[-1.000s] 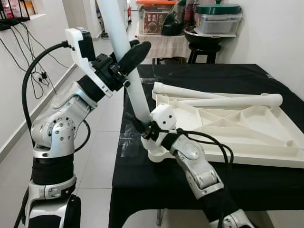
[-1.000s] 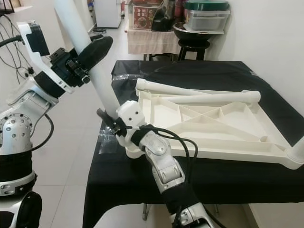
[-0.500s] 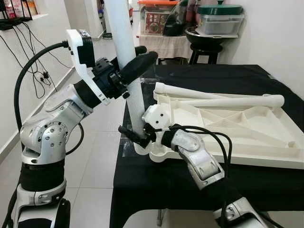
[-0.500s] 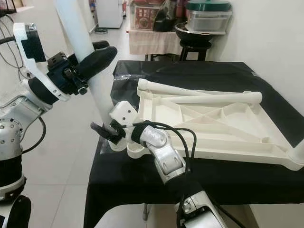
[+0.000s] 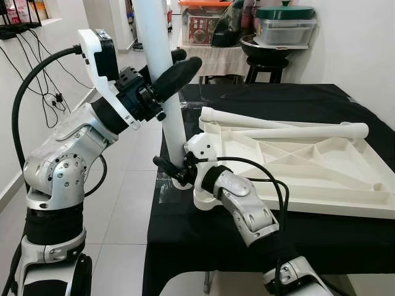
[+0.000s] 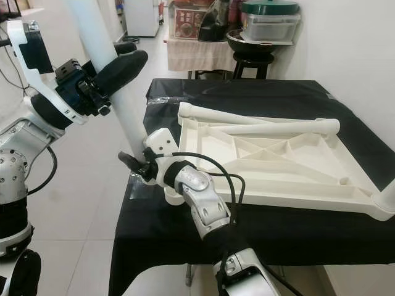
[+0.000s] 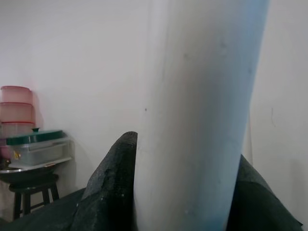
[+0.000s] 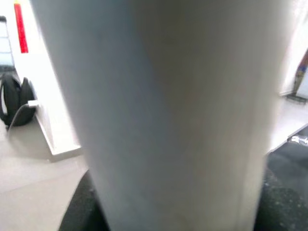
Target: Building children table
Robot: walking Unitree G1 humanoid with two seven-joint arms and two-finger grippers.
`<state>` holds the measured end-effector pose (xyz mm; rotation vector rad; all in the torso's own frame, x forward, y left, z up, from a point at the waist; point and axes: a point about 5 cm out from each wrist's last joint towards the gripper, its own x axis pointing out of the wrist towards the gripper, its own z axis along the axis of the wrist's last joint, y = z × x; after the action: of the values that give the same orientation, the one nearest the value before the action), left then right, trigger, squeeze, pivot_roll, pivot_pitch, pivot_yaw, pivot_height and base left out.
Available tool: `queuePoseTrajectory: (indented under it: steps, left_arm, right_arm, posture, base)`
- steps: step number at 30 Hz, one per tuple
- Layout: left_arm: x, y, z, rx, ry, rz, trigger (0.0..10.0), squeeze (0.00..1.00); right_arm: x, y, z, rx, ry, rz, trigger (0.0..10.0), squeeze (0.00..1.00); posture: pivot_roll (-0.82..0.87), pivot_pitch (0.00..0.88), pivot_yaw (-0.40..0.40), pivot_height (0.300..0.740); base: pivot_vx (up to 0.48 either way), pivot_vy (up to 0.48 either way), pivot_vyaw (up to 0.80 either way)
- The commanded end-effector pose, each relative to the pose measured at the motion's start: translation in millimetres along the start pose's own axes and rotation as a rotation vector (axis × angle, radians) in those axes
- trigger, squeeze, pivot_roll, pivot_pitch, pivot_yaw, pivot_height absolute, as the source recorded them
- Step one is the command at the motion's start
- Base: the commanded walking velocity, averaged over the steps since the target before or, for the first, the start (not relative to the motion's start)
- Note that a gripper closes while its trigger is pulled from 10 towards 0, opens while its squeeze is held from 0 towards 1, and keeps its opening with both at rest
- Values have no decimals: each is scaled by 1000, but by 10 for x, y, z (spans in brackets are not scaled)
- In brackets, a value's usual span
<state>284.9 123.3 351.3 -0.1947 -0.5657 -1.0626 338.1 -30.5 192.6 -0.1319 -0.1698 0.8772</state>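
Leg: your white table leg [image 5: 162, 68] stands nearly upright at the near left corner of the table, its top leaning slightly away to your left and its foot in the air just left of the corner socket [image 5: 203, 198] of the upturned tabletop [image 5: 321, 166].
Left hand: your left hand [image 5: 162, 77] is clamped round the leg high up, black fingers [image 7: 113, 187] on either side.
Right hand: your right hand [image 5: 171, 171] is closed on the same leg low down, just above its foot.
Axis: the long axis runs from the foot up past both hands, so tip the top inboard until it is plumb.
Spares: two more legs [image 5: 296, 131] lie on the tabletop's far side.
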Motion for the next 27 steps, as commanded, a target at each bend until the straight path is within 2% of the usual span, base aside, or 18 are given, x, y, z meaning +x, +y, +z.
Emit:
queuePoseTrajectory:
  steps: [1, 4, 5, 6, 7, 8, 10, 13, 15, 16, 17, 20, 21, 22, 23, 24, 25, 27]
  left_arm:
    - [160, -289, -151, -142, 12, -215, 0, 0]
    - [157, -292, -169, -142, 17, -212, 0, 0]
    - [146, -292, -186, -139, 20, -203, 1882, 0]
    - [127, -274, -205, -131, 19, -182, 10000, 184]
    - [127, -274, -205, -131, 19, -182, 10000, 184]
    - [96, -257, -231, -130, 28, -163, 10000, 1000]
    - [75, -251, -243, -130, 35, -151, 10000, 1000]
    - [-19, -179, -288, -132, 49, -53, 10000, 1000]
    - [-211, -99, -394, -123, 104, 80, 10000, 1000]
    - [-211, -99, -394, -123, 104, 80, 10000, 1000]
    - [-343, -70, -468, -120, 143, 153, 10000, 1000]
    - [-427, -56, -513, -118, 168, 198, 10000, 1000]
    - [-592, -67, -579, -115, 213, 275, 10000, 1000]
    - [-592, -67, -579, -115, 213, 275, 10000, 1000]
    - [-759, -108, -631, -100, 265, 347, 10000, 1000]
    - [-1023, -211, -725, -71, 362, 463, 10000, 1000]
    - [-1124, -271, -771, -61, 407, 505, 10000, 1000]
    - [-1124, -271, -771, -61, 407, 505, 10000, 1000]
  right_arm:
    - [67, -42, 91, 13, -17, -30, 0, 0]
    - [62, -57, 96, 8, -21, -31, 0, 0]
    - [53, -80, 100, 0, -24, -31, 0, 0]
    - [48, -125, 99, -5, -23, -38, 0, 0]
    - [48, -125, 99, -5, -23, -38, 0, 0]
    - [41, -192, 101, -14, -20, -50, 0, 0]
    - [34, -235, 106, -19, -20, -59, 0, 0]
    - [18, -376, 126, -10, -25, -97, 0, 0]
    - [-12, -554, 151, 38, -40, -147, 0, 0]
    - [-12, -554, 151, 38, -40, -147, 0, 0]
    - [-32, -639, 151, 55, -39, -166, 0, 0]
    - [-45, -688, 149, 63, -38, -177, 0, 0]
    - [-74, -767, 158, 72, -43, -192, 0, 0]
    - [-74, -767, 158, 72, -43, -192, 0, 0]
    - [-106, -827, 186, 93, -63, -189, 0, 0]
    - [-153, -878, 250, 137, -122, -137, 0, 0]
    - [-172, -876, 283, 155, -157, -95, 0, 0]
    - [-172, -876, 283, 155, -157, -95, 0, 0]
  posture:
    - [-66, 0, -23, 740]
    - [-65, 0, -24, 740]
    - [-63, 0, -26, 740]
    - [-61, 0, -28, 740]
    - [-61, 0, -28, 740]
    - [-57, 0, -32, 740]
    - [-55, 0, -33, 740]
    - [-46, 0, -39, 740]
    - [-31, 0, -48, 740]
    - [-31, 0, -48, 740]
    - [-14, 0, -59, 740]
    - [-14, 0, -59, 740]
    - [13, 37, -76, 740]
    - [13, 37, -76, 740]
    - [27, 78, -83, 740]
    - [47, 137, -86, 740]
    - [49, 144, -86, 740]
    - [49, 144, -86, 740]
  base:
    - [0, 0, 0]
    - [0, 0, 0]
    - [0, 0, 0]
    - [0, 0, 0]
    - [0, 0, 0]
    - [0, 0, 0]
    - [0, 0, 0]
    - [0, 0, 0]
    - [0, 0, 0]
    - [0, 0, 0]
    - [0, 0, 0]
    - [0, 0, 0]
    - [0, 0, 0]
    - [0, 0, 0]
    - [0, 0, 0]
    - [0, 0, 0]
    - [0, 0, 0]
    - [0, 0, 0]
